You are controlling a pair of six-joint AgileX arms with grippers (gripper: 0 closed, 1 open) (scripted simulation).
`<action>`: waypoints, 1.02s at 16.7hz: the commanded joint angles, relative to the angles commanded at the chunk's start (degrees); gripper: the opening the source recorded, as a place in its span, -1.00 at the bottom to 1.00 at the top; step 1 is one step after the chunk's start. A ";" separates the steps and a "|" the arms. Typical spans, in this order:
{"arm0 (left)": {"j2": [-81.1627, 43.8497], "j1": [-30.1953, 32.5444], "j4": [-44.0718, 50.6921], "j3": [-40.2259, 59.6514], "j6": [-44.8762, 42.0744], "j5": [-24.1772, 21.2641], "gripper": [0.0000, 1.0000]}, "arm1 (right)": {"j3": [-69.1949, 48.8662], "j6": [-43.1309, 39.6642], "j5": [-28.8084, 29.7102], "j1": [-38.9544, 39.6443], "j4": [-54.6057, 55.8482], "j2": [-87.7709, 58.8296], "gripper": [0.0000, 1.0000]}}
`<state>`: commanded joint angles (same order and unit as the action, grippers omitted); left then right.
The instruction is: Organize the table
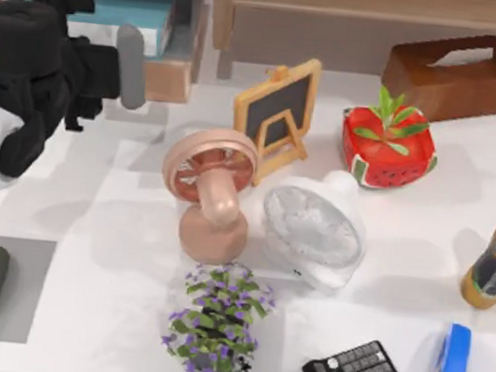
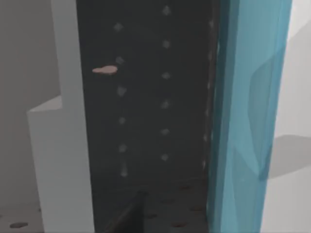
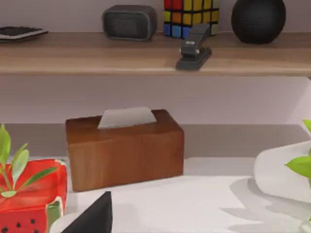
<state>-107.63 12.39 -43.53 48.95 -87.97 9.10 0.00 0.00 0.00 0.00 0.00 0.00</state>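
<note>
Top view: camera overhead, looking steeply down on the table (image 1: pixel 113 314), shelf unit along its far edge. Left wrist view: pressed very close to upright panels, a dark dotted wall (image 2: pixel 146 107) and a translucent blue sheet (image 2: pixel 243 121); facing direction unclear. Right wrist view: low, near table height, looking level across it toward the shelf (image 3: pixel 146 56). Shared with the top view: wooden tissue box (image 1: pixel 452 75) (image 3: pixel 125 148) and watermelon planter (image 1: pixel 387 147) (image 3: pixel 29 199).

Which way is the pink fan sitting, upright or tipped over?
Upright. In the top view the pink fan stands on its round base, its grille raised above the table.
</note>
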 joint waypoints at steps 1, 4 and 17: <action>0.00 0.00 0.00 0.00 0.00 0.00 1.00 | 0.00 0.00 0.00 0.00 0.00 0.00 1.00; 0.00 0.00 0.00 0.00 0.00 0.00 1.00 | 0.00 0.00 0.00 0.00 0.00 0.00 1.00; 8.35 1.41 -2.76 -10.55 0.49 1.69 1.00 | 0.00 0.00 0.00 0.00 0.00 0.00 1.00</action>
<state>-99.28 13.80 -46.29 38.40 -87.48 10.79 0.00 0.00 0.00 0.00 0.00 0.00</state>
